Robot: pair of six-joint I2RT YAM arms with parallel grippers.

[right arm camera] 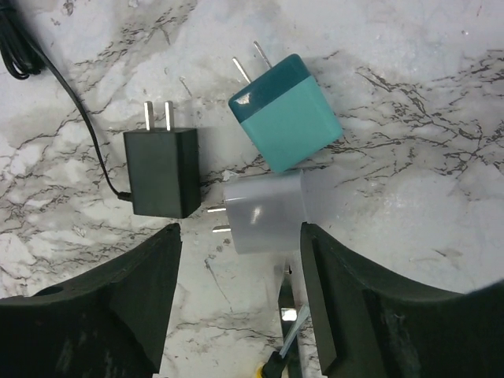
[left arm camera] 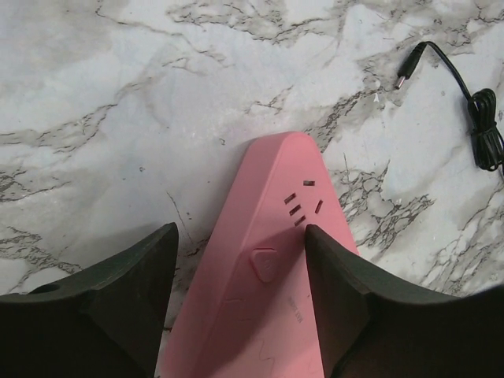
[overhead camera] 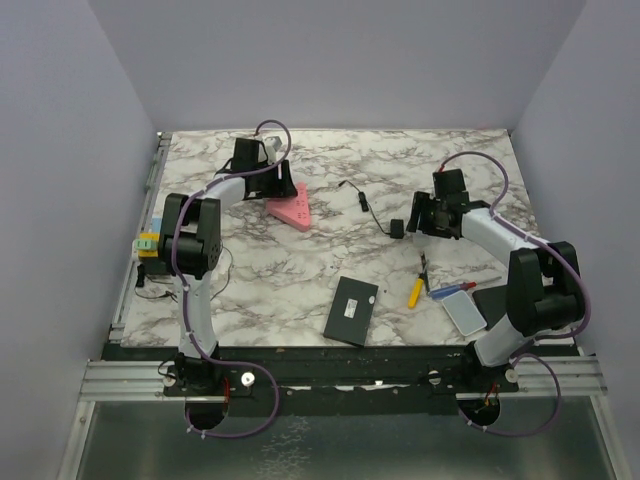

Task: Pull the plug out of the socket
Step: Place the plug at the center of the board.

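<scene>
Upper left of the overhead view: the left gripper hangs with jaws spread and nothing in them over a pink wedge-shaped plastic power strip lying flat on the white marble-patterned table. Its right-hand finger overlaps the strip's edge, and whether it touches cannot be told. The sockets that show in the strip are bare.

Right of centre in the overhead view, the right gripper also stands parted and empty. It hovers over three loose chargers: a black plug adapter at left of the wrist view, a teal cube-shaped adapter at upper centre, and a milky-white adapter directly between the fingers. The white one is touching or just beside the teal one and looks the likeliest task plug. It is well apart from the strip, so the pull appears done.

The risks now lie in the retreat. A left finger brushing the strip's edge could drag or spin it. A right gripper dipping instead of lifting could knock the close-packed adapters together or catch an upturned prong. The black cable trailing from the black adapter toward the upper left could snag a passing finger and tow the adapter along.
</scene>
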